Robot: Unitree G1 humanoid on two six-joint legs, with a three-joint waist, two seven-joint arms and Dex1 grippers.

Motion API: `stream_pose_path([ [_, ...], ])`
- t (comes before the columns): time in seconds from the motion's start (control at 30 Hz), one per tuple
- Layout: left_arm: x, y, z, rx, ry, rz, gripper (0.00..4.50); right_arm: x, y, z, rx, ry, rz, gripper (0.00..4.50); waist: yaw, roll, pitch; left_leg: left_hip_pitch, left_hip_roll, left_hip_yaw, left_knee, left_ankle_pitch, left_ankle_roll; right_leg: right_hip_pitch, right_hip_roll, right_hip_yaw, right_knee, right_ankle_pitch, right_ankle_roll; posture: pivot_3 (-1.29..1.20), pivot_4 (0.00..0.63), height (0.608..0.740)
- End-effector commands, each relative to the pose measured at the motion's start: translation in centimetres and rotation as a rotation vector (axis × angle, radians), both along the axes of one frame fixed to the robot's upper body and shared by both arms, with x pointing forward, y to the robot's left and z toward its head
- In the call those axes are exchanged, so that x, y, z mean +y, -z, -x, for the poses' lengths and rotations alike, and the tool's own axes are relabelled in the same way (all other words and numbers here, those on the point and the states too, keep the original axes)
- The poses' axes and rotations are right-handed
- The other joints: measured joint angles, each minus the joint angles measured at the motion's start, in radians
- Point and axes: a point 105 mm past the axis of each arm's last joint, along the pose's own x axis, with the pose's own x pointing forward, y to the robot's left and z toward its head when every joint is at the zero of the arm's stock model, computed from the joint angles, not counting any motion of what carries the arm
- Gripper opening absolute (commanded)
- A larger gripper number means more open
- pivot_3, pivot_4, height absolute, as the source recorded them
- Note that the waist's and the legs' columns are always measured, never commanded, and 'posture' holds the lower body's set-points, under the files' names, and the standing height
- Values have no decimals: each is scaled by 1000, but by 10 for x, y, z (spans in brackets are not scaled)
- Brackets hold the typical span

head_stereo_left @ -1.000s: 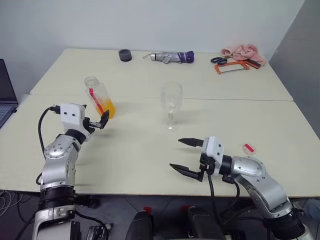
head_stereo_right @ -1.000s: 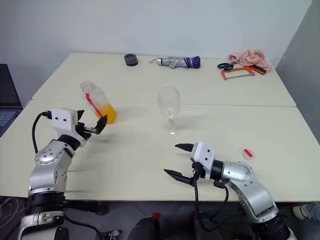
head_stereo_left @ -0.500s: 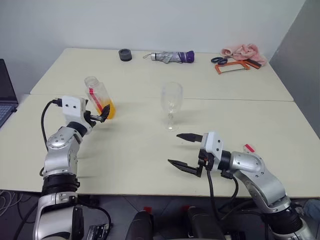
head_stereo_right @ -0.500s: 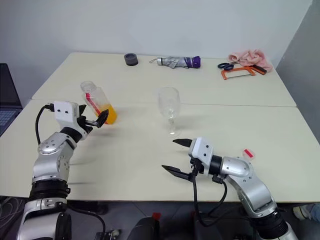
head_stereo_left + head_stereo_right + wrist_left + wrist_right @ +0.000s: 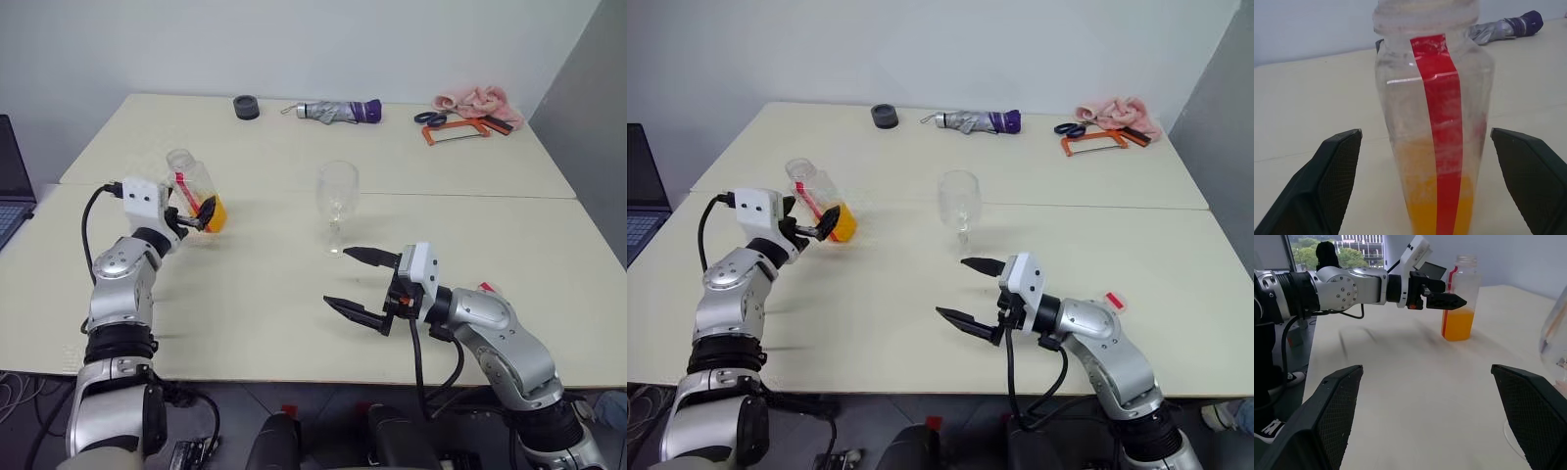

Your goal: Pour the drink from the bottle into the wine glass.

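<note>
Left tool (image 5: pixel 201 212), jaws wide, has advanced to straddle the bottle (image 5: pixel 195 190); right tool (image 5: pixel 359 284) wide, raised slightly.

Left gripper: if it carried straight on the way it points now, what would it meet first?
The bottle. It stands upright dead ahead, centred between the open fingers of the left gripper, apparently not yet touched.

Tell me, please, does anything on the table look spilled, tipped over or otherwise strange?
Nothing is spilled or tipped. The bottle and the wine glass stand upright. One oddity: the bottle has no cap, and a small red-and-white cap lies near the table's right edge, behind the right gripper.
</note>
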Motion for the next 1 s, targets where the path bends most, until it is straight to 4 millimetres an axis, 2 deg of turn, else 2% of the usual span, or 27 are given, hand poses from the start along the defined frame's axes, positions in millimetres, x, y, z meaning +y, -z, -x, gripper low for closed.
stream_pose_path([
  [0.03, 2, -17, -3, -46, 8, -36, 4500, 3, -10, 3, -53, -18, 0, 4474, 0, 0, 0, 0, 0, 0, 0, 0, 0, 0, 0, 0, 0, 0, 0, 0, 150, 740],
  [0.17, 1, -17, -6, -44, 14, -37, 4500, 3, -9, 3, -56, -17, 8, 4474, 0, 0, 0, 0, 0, 0, 0, 0, 0, 0, 0, 0, 0, 0, 0, 0, 150, 740],
  [0.2, 1, -17, -7, -42, 16, -35, 4318, 3, -9, 3, -57, -16, 10, 4494, 0, 0, 0, 0, 0, 0, 0, 0, 0, 0, 0, 0, 0, 0, 0, 0, 150, 740],
  [0.27, 1, -16, -9, -38, 19, -33, 3921, 3, -9, 3, -59, -15, 13, 4500, 0, 0, 0, 0, 0, 0, 0, 0, 0, 0, 0, -1, 0, 0, 0, 0, 150, 740],
  [0.47, 1, -16, -12, -35, 23, -33, 2032, 4, -8, 3, -64, -14, 21, 4500, 0, 0, 0, 0, 0, -1, 0, 0, 0, 0, 0, -1, 0, 0, 0, 0, 150, 740],
  [0.5, 0, -16, -13, -36, 26, -33, 1836, 4, -8, 3, -66, -13, 22, 4500, 0, 0, 0, 0, 0, 0, 0, 0, 0, 0, 0, -1, 0, 0, 0, 0, 150, 740],
  [0.6, -6, -17, -13, -41, 53, -34, 1700, 3, -8, 3, -77, -8, 33, 4500, 0, 0, 0, 0, 0, -1, 0, 0, 0, 0, 0, -1, 0, 0, 0, 0, 150, 740],
  [0.7, -21, -22, -12, -64, 109, -67, 1694, -1, -11, 3, -89, 10, 34, 4500, 0, 0, 0, 0, 0, -1, 0, 0, 0, 0, 0, -1, 0, 0, 0, 0, 150, 740],
  [0.8, -58, -36, -7, -113, 239, -149, 1692, -11, -23, 0, -119, 72, 12, 4500, 1, 0, 0, -1, 0, -2, 1, 0, 0, 0, 0, -1, 0, 0, 0, 0, 150, 740],
  [0.93, -88, -53, -3, -168, 324, -237, 1691, -19, -40, -8, -159, 160, -38, 4500, 4, 0, 0, -2, 0, -3, 1, 0, 0, 0, -1, -1, 0, 0, 0, 0, 150, 740],
  [1.0, -110, -68, -1, -220, 387, -300, 1691, -23, -51, -15, -182, 225, -88, 4500, 3, 0, 0, -2, 0, -3, 1, 0, 0, 0, -1, -1, 0, 0, 0, 0, 150, 740],
])
